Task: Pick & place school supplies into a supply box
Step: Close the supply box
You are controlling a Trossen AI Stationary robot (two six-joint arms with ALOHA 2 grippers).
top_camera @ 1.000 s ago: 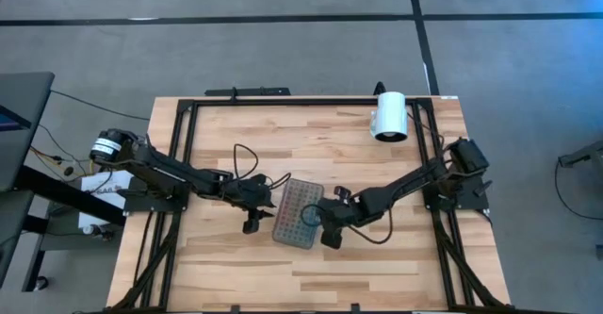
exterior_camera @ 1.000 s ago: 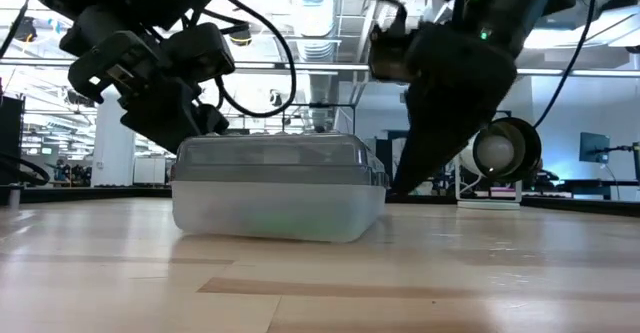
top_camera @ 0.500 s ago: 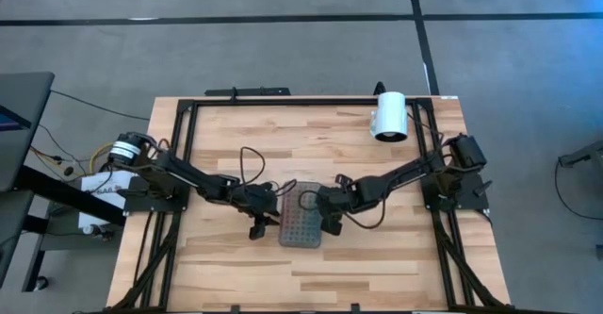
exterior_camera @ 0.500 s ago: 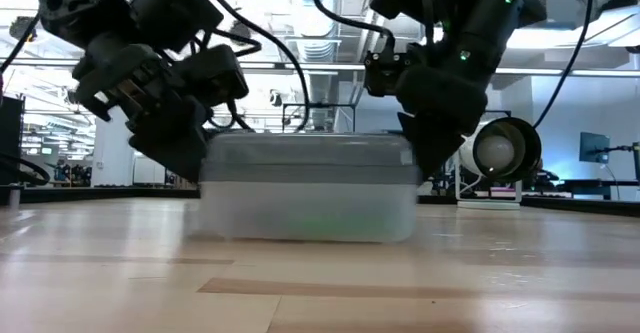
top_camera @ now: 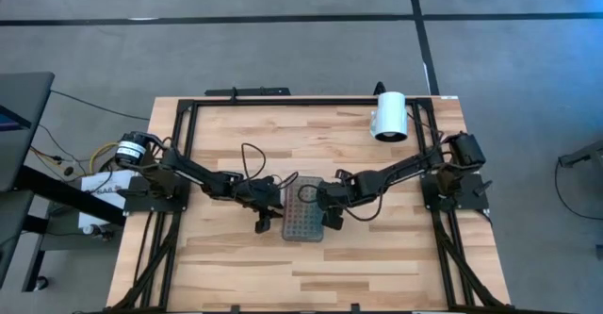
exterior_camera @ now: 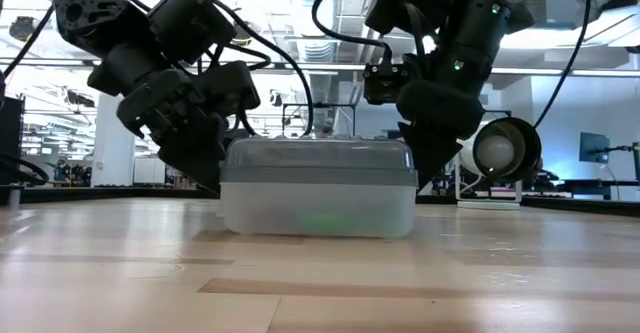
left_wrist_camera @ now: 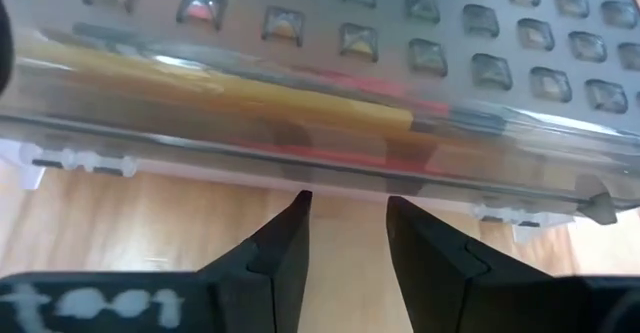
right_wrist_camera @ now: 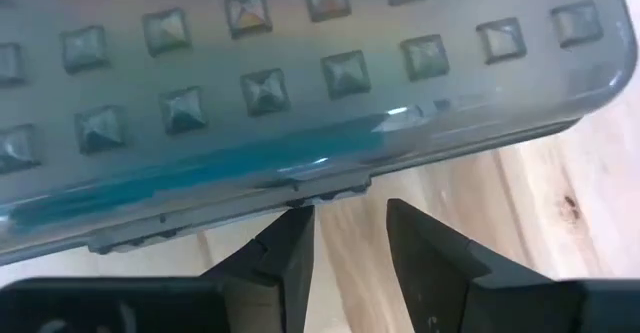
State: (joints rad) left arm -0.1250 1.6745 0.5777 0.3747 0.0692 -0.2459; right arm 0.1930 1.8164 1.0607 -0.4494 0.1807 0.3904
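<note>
The supply box point(top_camera: 303, 212), clear with a grey dotted lid, stands shut on the table's middle, its long sides running near to far. Through its wall I see yellow and red pens in the left wrist view point(left_wrist_camera: 250, 93) and a blue one in the right wrist view point(right_wrist_camera: 200, 168). My left gripper point(top_camera: 270, 208) stands low at the box's left long side, with a narrow gap between its fingers. My right gripper point(top_camera: 328, 210) stands the same way at the right long side. My left gripper has its two fingertips point(left_wrist_camera: 298, 213) up against the lower rim of the box's left long side point(left_wrist_camera: 345, 173), near its middle. The fingers come slanting down from the table's left. The box rests flat on the table. My right gripper has its fingertips point(right_wrist_camera: 292, 228) up against the lower rim of the box's right long side point(right_wrist_camera: 330, 188), by a small hinge or clasp. The fingers come slanting down from the table's right. Nothing is pinched between them.
A white cylinder point(top_camera: 390, 116) lies at the table's far right, also visible behind the box in the low view point(exterior_camera: 498, 151). Black frame rails point(top_camera: 179, 154) run along the table's left, right and far edges. Bare wood lies near the front edge.
The box has turned from slanted to square with the table and slid a little toward the right edge. My left gripper has moved toward the right edge against it. My right gripper has moved toward the far edge and closed in on the box's other side.
</note>
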